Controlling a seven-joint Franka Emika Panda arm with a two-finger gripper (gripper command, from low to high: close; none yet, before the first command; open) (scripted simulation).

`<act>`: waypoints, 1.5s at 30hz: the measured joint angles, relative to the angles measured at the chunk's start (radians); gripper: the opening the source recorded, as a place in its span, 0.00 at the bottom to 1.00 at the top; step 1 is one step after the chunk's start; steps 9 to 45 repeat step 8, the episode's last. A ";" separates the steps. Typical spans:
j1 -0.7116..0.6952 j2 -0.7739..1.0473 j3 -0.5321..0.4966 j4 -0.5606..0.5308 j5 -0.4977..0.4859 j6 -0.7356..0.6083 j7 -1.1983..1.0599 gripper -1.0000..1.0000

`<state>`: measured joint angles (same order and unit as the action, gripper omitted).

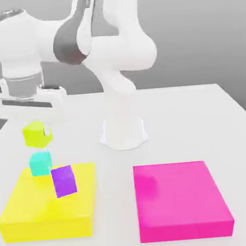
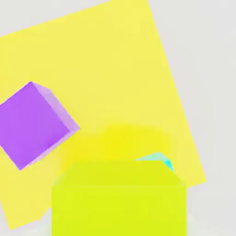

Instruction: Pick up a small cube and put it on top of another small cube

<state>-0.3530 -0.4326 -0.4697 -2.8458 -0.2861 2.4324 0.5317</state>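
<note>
- Right, my gripper point(image 1: 36, 124) hangs over the exterior view's left side of the white table point(image 1: 197, 119), fingers pointing down and clamped on the lime cube point(image 1: 37, 134).
- Lime cube is up in the air, clear of everything below; in the hand view it sits big and close point(image 2: 119, 199).
- Teal cube point(image 1: 40, 163) is right underneath it, with a small gap between the 2 cubes, so they're not touching.
- From the hand view, just a corner of the teal cube point(image 2: 159, 159) peeks out past the lime cube's edge.
- Teal cube sits at the far edge of the yellow slab point(image 1: 46, 209); I can't tell whether it rests on the slab or on the table just behind it.
- Purple cube point(image 1: 63, 181) stands on the yellow slab, tilted, just beside the teal cube toward the exterior view's right.
- Pink slab point(image 1: 180, 201) lies flat on the table, well apart, on the exterior view's right.
- My arm's white base point(image 1: 124, 133) stands behind, between the 2 slabs.
</note>
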 joint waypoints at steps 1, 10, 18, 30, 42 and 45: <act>0.002 0.029 -0.011 -0.006 0.003 0.034 -0.009 0.00; 0.019 0.157 -0.043 -0.033 0.021 0.188 -0.034 1.00; 0.019 0.157 -0.043 -0.033 0.021 0.188 -0.034 1.00; 0.019 0.157 -0.043 -0.033 0.021 0.188 -0.034 1.00; 0.019 0.157 -0.043 -0.033 0.021 0.188 -0.034 1.00; 0.019 0.157 -0.043 -0.033 0.021 0.188 -0.034 1.00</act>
